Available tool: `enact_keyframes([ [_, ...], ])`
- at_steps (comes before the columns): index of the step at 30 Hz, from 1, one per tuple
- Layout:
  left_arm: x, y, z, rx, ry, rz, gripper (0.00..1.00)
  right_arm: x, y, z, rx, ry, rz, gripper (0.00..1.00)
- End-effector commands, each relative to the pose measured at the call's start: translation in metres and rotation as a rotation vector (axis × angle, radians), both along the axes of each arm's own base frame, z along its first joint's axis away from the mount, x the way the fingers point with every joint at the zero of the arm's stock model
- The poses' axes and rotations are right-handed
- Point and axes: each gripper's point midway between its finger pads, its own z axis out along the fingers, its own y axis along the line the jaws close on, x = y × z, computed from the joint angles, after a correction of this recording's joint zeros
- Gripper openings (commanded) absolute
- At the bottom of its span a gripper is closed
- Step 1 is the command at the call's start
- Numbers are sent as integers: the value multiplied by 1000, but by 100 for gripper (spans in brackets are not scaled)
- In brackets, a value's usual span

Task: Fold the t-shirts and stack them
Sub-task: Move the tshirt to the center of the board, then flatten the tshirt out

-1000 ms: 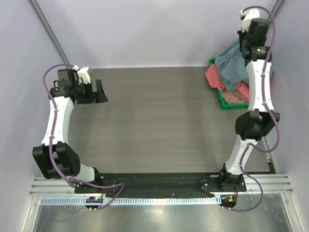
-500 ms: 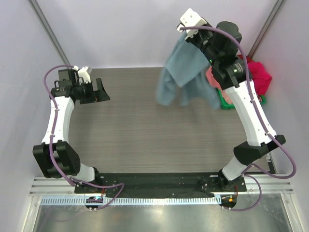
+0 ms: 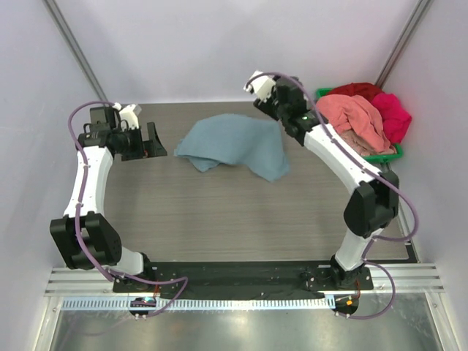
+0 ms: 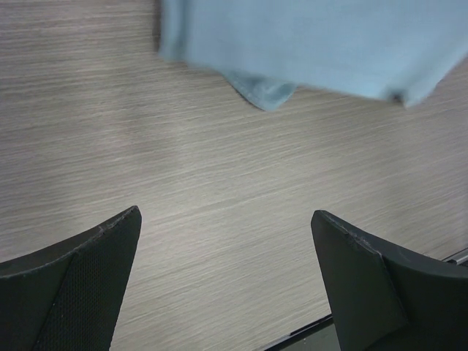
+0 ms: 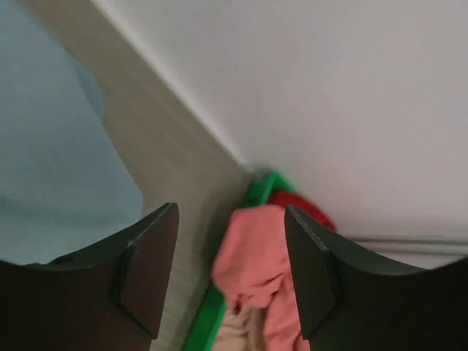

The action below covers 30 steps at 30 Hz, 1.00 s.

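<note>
Top external view: the blue t-shirt [image 3: 232, 145] is lying crumpled on the table [image 3: 219, 208]. The left gripper [image 4: 225, 216] and the right gripper [image 5: 230, 212] are hanging spread wide, gripping nothing.

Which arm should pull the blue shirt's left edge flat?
Left. The open left gripper sits beside that edge of the crumpled blue-grey cloth t-shirt; the right gripper hovers at the opposite edge.

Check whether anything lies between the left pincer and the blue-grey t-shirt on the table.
Nothing visible does. Only bare grey wood-grain tabletop separates the open left pincer from the crumpled dusty blue-grey cloth t-shirt.
</note>
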Motion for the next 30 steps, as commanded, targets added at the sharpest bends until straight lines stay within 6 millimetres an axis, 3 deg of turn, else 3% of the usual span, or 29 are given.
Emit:
enact_keyframes([
  [1,-7,-3,6,-11,-14,-26,100,5,-14,-26,77,29,-159,67],
  [3,-8,-3,4,-3,-12,-31,100,0,-9,-25,130,40,-144,68],
  [6,-9,2,4,40,-9,-50,100,-22,25,-30,145,134,38,68],
  [7,-8,8,3,69,0,-40,95,-34,45,-40,131,186,124,67],
  [10,-8,29,7,175,6,15,93,-59,105,-65,101,267,365,65],
  [11,-10,31,8,190,5,23,94,-59,126,-89,77,313,411,65],
  [13,-17,34,7,202,27,46,100,-65,159,-99,69,335,478,61],
  [14,-21,38,6,218,42,69,100,-65,175,-121,70,384,504,60],
  [17,-44,45,-4,245,87,90,100,-69,213,-134,84,408,565,56],
  [18,-50,49,-5,256,92,96,100,-67,227,-149,83,432,580,55],
  [21,-72,65,-13,290,122,148,99,-71,250,-161,79,448,616,53],
  [22,-79,71,-19,306,143,171,97,-70,255,-177,69,469,616,53],
  [25,-94,84,-21,374,173,213,96,-72,266,-197,55,496,629,53],
  [30,-113,82,-29,374,198,210,96,-68,275,-216,65,527,632,52],
])
